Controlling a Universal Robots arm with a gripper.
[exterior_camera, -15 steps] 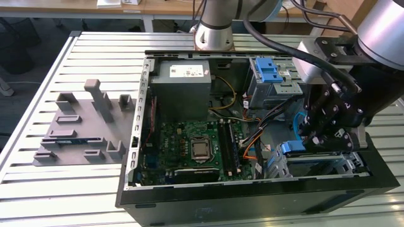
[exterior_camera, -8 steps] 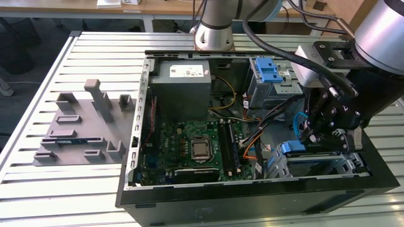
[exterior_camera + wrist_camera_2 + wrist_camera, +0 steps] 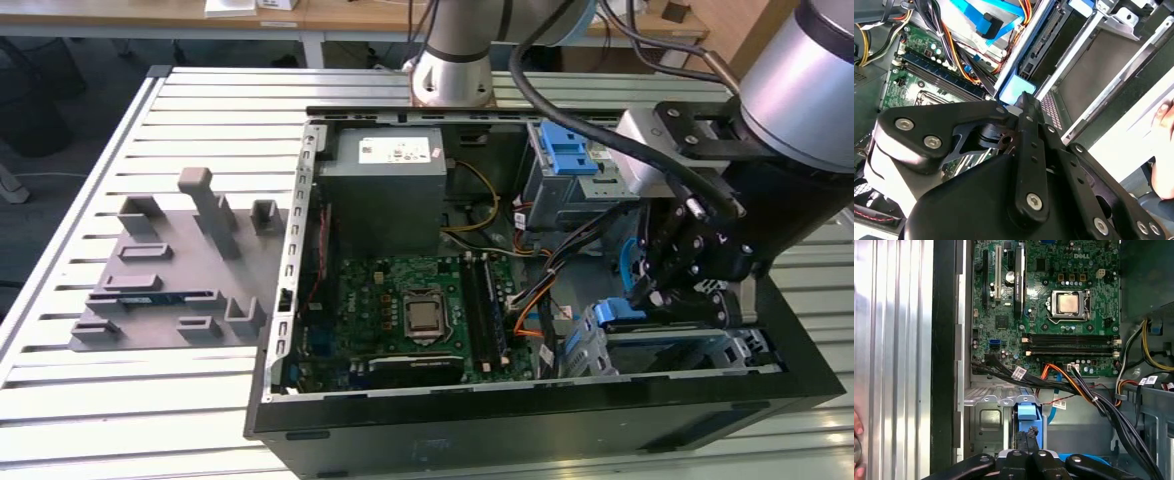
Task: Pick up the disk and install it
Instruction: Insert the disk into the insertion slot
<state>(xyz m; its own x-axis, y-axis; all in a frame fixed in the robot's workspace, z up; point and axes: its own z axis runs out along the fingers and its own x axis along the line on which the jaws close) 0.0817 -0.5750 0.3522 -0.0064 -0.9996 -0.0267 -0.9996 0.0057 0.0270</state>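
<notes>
Inside one computer case (image 3: 534, 425), one tool (image 3: 1027, 432), pinched narrow, at blue end of one disk (image 3: 1027, 411).

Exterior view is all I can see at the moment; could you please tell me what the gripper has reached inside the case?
Observer: In the first wrist view the gripper is at a blue plastic tab that stands in the silver cage, just past the motherboard. I cannot tell whether it touches the tab.
Operator: Thank you. Is anyone close to the machine?
Observer: Yes. Both wrist views show a person's hand, and it is outside the case, beyond its black wall.
</notes>
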